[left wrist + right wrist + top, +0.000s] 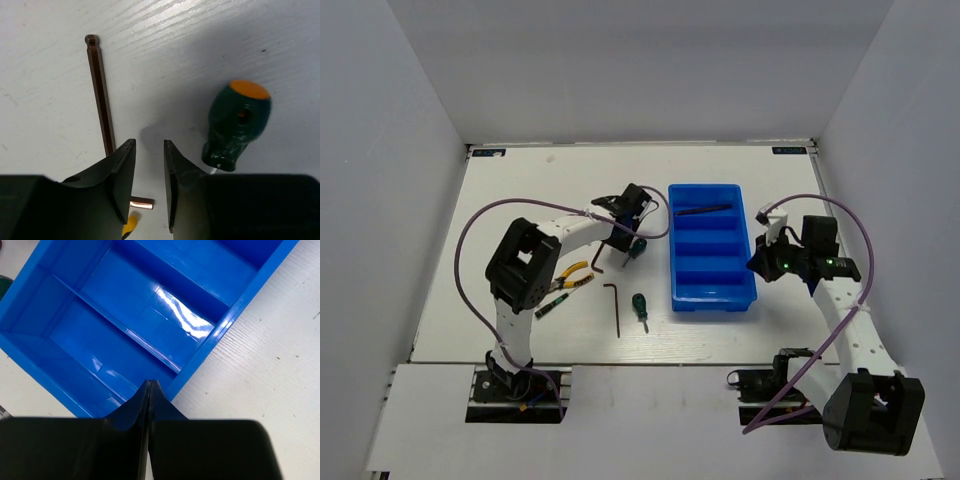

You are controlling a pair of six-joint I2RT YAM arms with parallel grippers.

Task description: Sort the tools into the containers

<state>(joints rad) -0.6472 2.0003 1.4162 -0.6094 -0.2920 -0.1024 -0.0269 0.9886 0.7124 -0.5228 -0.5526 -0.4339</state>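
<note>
My left gripper [149,145] hangs open just above the table, with nothing between its fingers. An L-shaped brown hex key [100,90] lies to its left, its short end poking out under the left finger. A stubby green screwdriver [235,125] with an orange cap lies to its right. From above, the left gripper [623,243] sits left of the blue tray [678,262]. A dark hex key [700,211] lies in the tray's far compartment. My right gripper [150,382] is shut and empty over the tray's edge [220,327], at the tray's right side [760,262].
Nearer the front lie a second hex key [615,308], another green screwdriver [641,306], yellow-handled pliers [572,277] and a slim dark-green tool [551,303]. A yellow bit of the pliers' handle [129,227] shows under my left finger. White walls enclose the table.
</note>
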